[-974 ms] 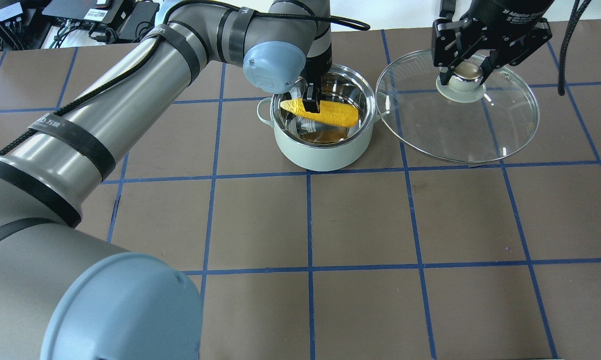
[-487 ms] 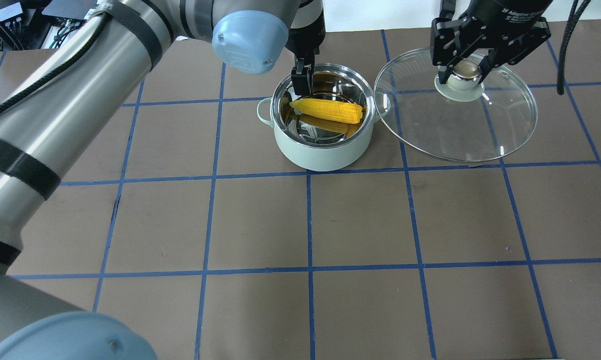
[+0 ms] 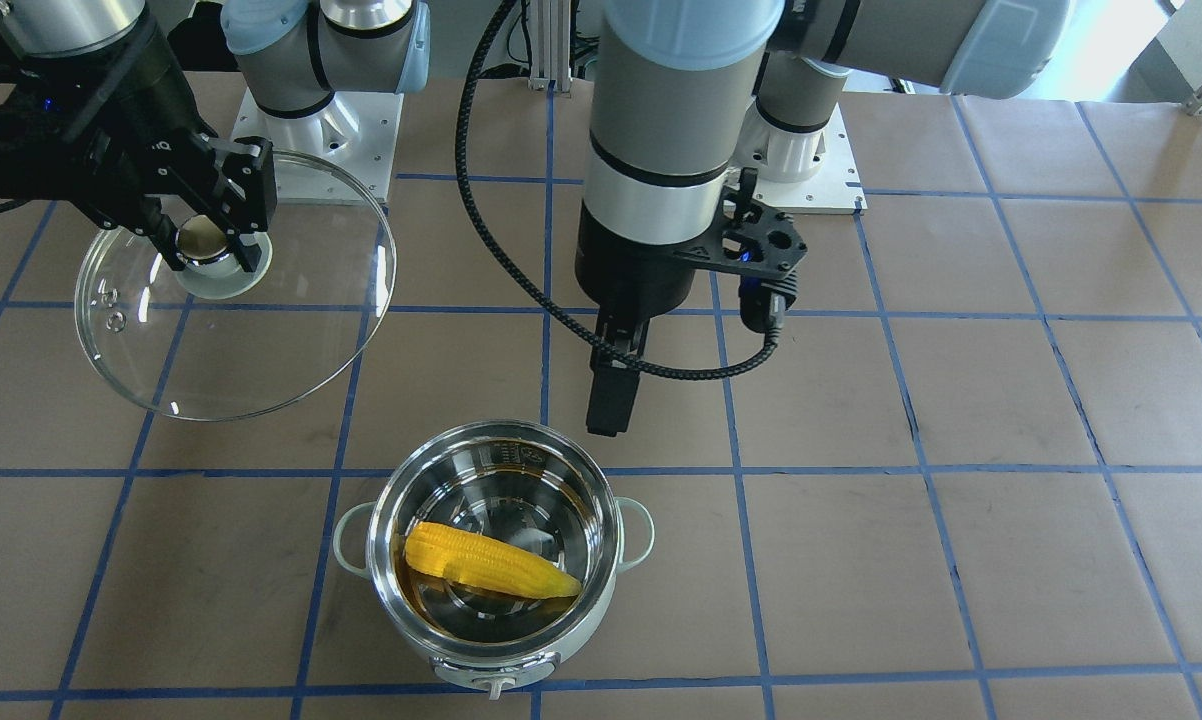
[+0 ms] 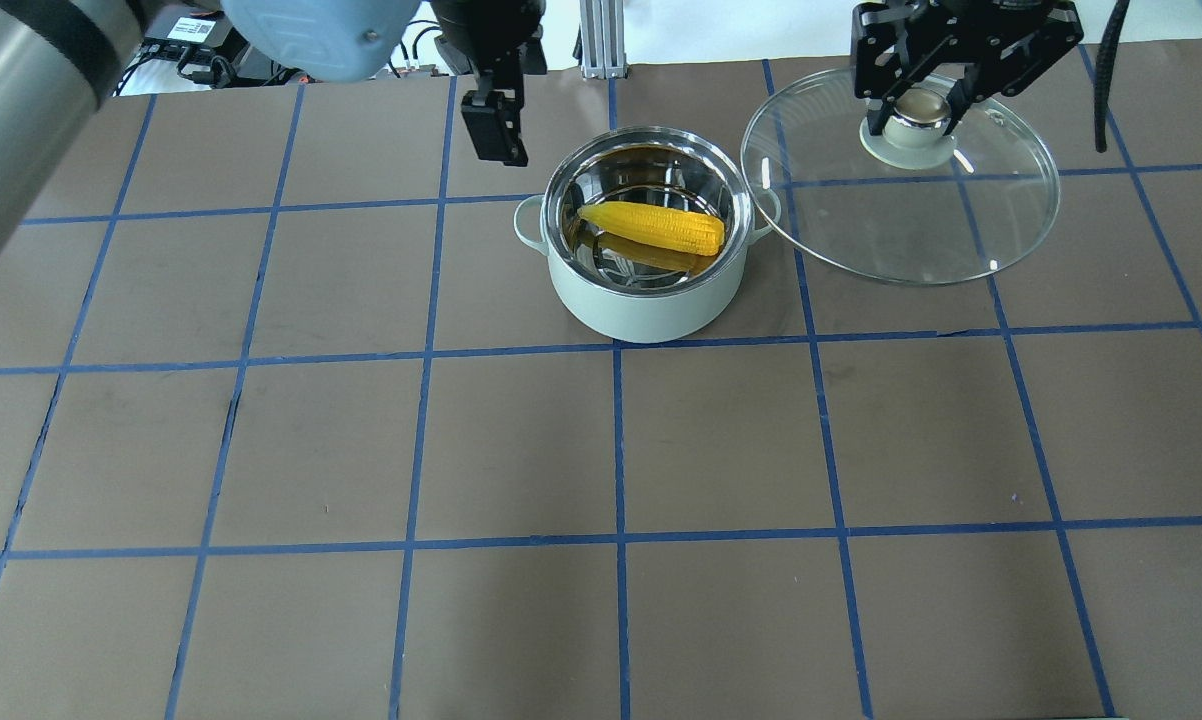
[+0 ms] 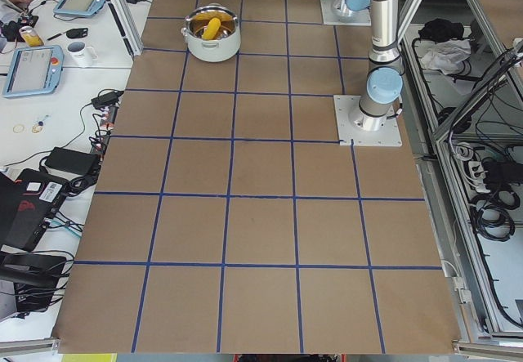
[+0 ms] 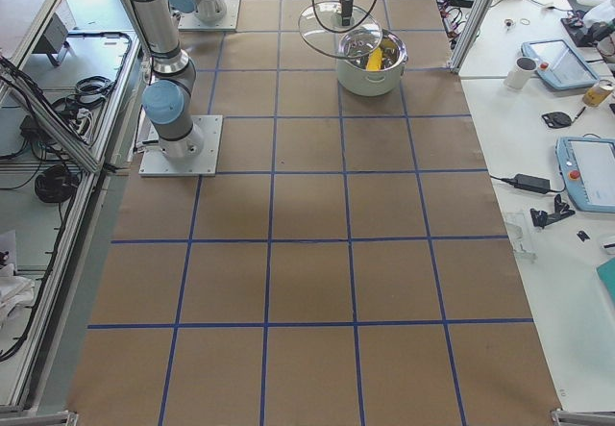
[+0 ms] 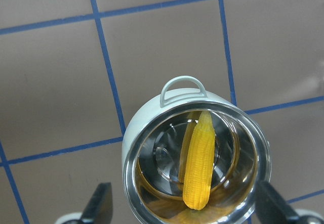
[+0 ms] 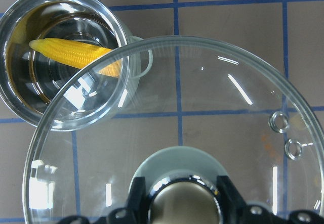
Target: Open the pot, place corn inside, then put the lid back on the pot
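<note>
The mint-green pot (image 4: 646, 305) stands uncovered at the far middle of the table, and it also shows in the front view (image 3: 521, 660). The yellow corn (image 4: 651, 227) lies inside it on the steel bottom, as the left wrist view (image 7: 199, 168) and the front view (image 3: 486, 565) also show. My left gripper (image 4: 494, 135) is open and empty, raised beside the pot toward the robot's side; its fingers (image 7: 98, 206) are spread wide. My right gripper (image 4: 914, 112) is shut on the knob of the glass lid (image 4: 901, 225) and holds it in the air to the right of the pot, its edge overlapping the pot's handle.
The table is brown with a blue tape grid. The arm bases on white mounting plates (image 3: 801, 190) stand on the robot's side. A side bench with tablets and a mug (image 6: 524, 72) runs along the far edge.
My left gripper let go of the corn, which now lies in the pot, then rose and drew back to the left. The right gripper kept holding the lid in the air.
</note>
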